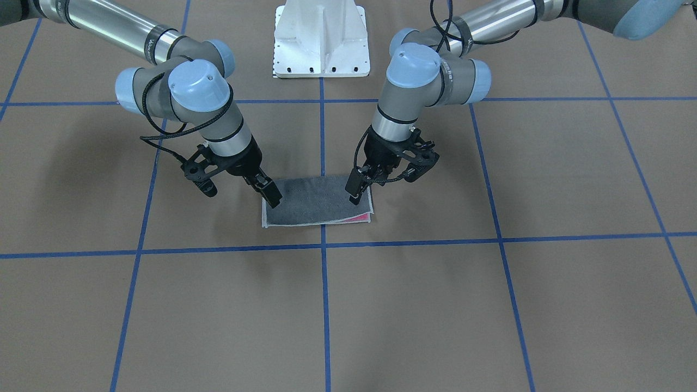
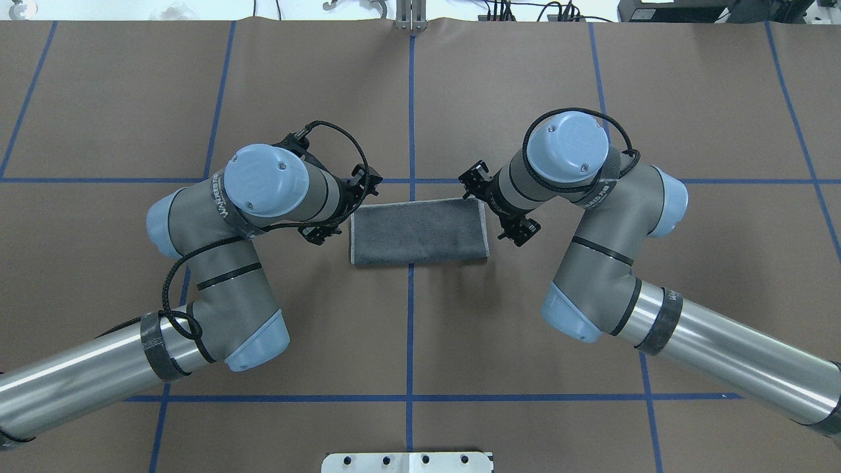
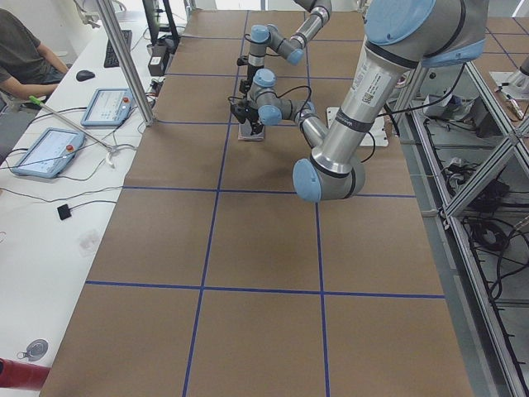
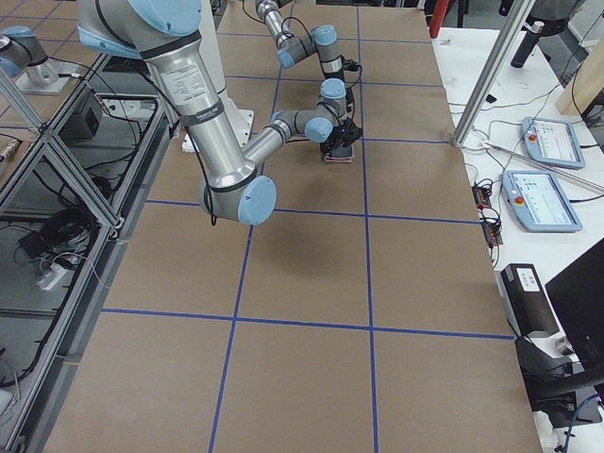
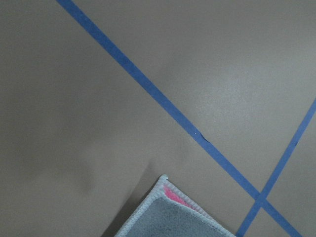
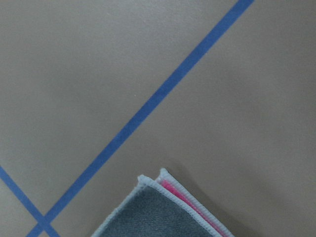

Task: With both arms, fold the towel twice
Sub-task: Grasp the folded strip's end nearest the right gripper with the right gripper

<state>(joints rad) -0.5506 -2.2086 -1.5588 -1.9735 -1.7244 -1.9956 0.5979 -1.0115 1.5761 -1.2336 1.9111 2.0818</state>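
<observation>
The towel (image 2: 418,231) lies flat on the table, folded in half into a rectangle. Its dark grey face is up and a strip of pink (image 1: 356,219) shows between the layers along the edge far from the robot. My left gripper (image 1: 354,190) hangs over the towel's left short end and my right gripper (image 1: 270,196) over its right short end. Both look open and hold nothing. The left wrist view shows a towel corner (image 5: 165,197) and the right wrist view shows another corner (image 6: 158,190). The fingers show in neither wrist view.
Brown table paper with a grid of blue tape lines (image 2: 411,118). The white bolted pedestal (image 1: 321,41) stands behind the towel on the robot's side. Operators' tablets (image 3: 107,106) lie on a side desk beyond the table's far edge.
</observation>
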